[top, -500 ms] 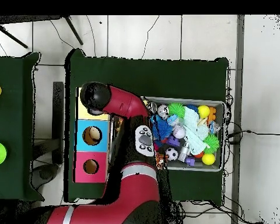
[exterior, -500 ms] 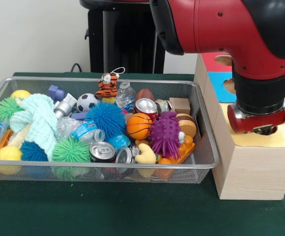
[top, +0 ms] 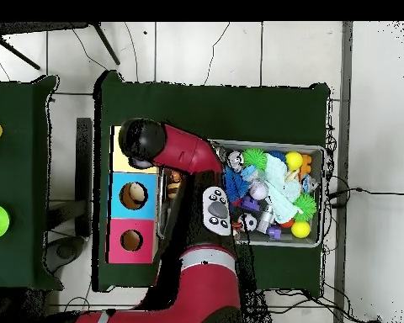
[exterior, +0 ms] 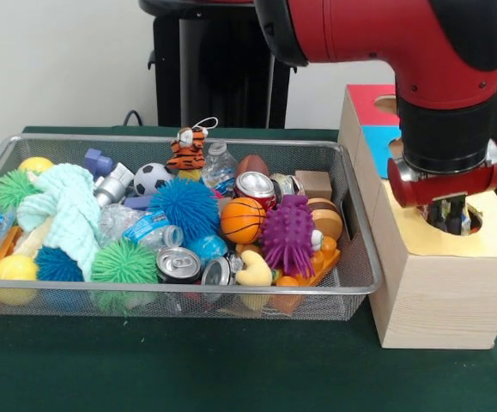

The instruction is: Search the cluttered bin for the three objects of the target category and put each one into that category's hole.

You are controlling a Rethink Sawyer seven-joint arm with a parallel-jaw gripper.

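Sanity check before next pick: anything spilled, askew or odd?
Nothing stands out. Clutter stays inside the wire bin; nothing lies on the green cloth. The tool hangs over the hole in the yellow-topped box.

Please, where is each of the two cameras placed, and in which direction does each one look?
Front view: sits across the table, facing the robot; sees the wire bin, the yellow-topped box, the red arm with its gripper above the hole.
Overhead view: sits above, looking straight down, base at bottom; sees the arm covering the yellow top.
Both share the bin, boxes, arm.
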